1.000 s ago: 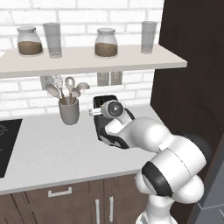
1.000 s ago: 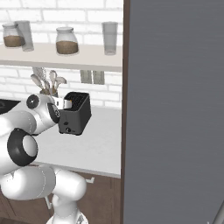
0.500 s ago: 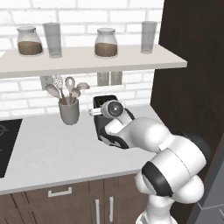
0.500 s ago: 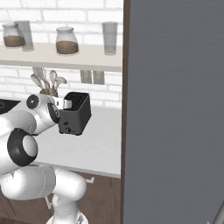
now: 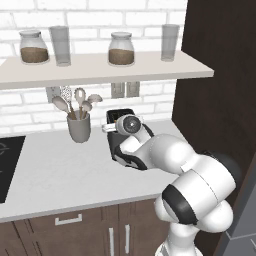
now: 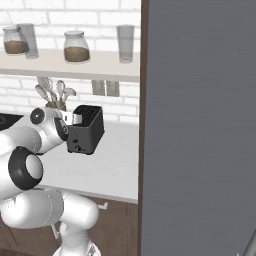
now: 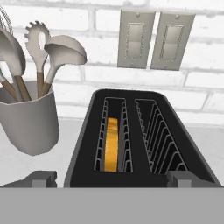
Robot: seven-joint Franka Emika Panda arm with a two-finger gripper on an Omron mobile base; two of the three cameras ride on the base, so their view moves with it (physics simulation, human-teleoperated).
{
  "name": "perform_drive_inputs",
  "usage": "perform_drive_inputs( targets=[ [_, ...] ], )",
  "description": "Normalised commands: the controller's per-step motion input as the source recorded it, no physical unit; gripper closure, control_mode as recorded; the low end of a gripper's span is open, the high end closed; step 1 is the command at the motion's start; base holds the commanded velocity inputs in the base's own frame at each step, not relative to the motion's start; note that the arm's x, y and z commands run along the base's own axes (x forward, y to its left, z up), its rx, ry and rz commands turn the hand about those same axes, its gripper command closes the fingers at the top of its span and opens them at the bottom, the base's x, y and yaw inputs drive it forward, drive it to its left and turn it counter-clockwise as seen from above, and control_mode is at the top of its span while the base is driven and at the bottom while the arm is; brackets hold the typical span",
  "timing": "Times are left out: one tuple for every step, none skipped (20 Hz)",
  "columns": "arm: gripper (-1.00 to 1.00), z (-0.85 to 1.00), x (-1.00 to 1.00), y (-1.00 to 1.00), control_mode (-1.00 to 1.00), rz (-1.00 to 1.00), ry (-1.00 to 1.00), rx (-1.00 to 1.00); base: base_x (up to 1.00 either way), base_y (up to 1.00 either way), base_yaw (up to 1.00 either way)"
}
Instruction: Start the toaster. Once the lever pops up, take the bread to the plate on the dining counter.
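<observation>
The dark grey toaster (image 7: 140, 144) stands on the pale kitchen counter (image 5: 55, 170) against the brick wall. My arm partly covers the toaster (image 5: 119, 116) in the left base view, while its front and small knob face the right base view (image 6: 86, 132). The bread (image 7: 112, 144) sits low in the left slot, with just its golden-orange crust edge showing. My gripper (image 7: 111, 179) is open and hovers just above the toaster's near end. One fingertip (image 7: 41, 178) is off its left side and the other sits at its right corner. The plate and the dining counter are out of view.
A grey utensil cup (image 5: 79, 128) with spoons stands just left of the toaster. A shelf (image 5: 100, 67) with jars and glasses hangs overhead. A tall dark cabinet (image 5: 220, 90) closes the right side. A black cooktop (image 5: 7, 165) lies far left. Wall switches (image 7: 153, 40) sit behind the toaster.
</observation>
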Motion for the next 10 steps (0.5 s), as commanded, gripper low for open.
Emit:
perform_drive_inputs(
  targets=[
    [-1.00, 0.00, 0.00, 0.00, -1.00, 0.00, 0.00, 0.00, 0.00, 0.00, 0.00],
    [-1.00, 0.00, 0.00, 0.00, -1.00, 0.00, 0.00, 0.00, 0.00, 0.00, 0.00],
    [-1.00, 0.00, 0.00, 0.00, -1.00, 0.00, 0.00, 0.00, 0.00, 0.00, 0.00],
    [-1.00, 0.00, 0.00, 0.00, -1.00, 0.00, 0.00, 0.00, 0.00, 0.00, 0.00],
    [-1.00, 0.00, 0.00, 0.00, -1.00, 0.00, 0.00, 0.00, 0.00, 0.00, 0.00],
    [-1.00, 0.00, 0.00, 0.00, -1.00, 0.00, 0.00, 0.00, 0.00, 0.00, 0.00],
    [-1.00, 0.00, 0.00, 0.00, -1.00, 0.00, 0.00, 0.00, 0.00, 0.00, 0.00],
    [-1.00, 0.00, 0.00, 0.00, -1.00, 0.00, 0.00, 0.00, 0.00, 0.00, 0.00],
    [-1.00, 0.00, 0.00, 0.00, -1.00, 0.00, 0.00, 0.00, 0.00, 0.00, 0.00],
    [-1.00, 0.00, 0.00, 0.00, -1.00, 0.00, 0.00, 0.00, 0.00, 0.00, 0.00]
  ],
)
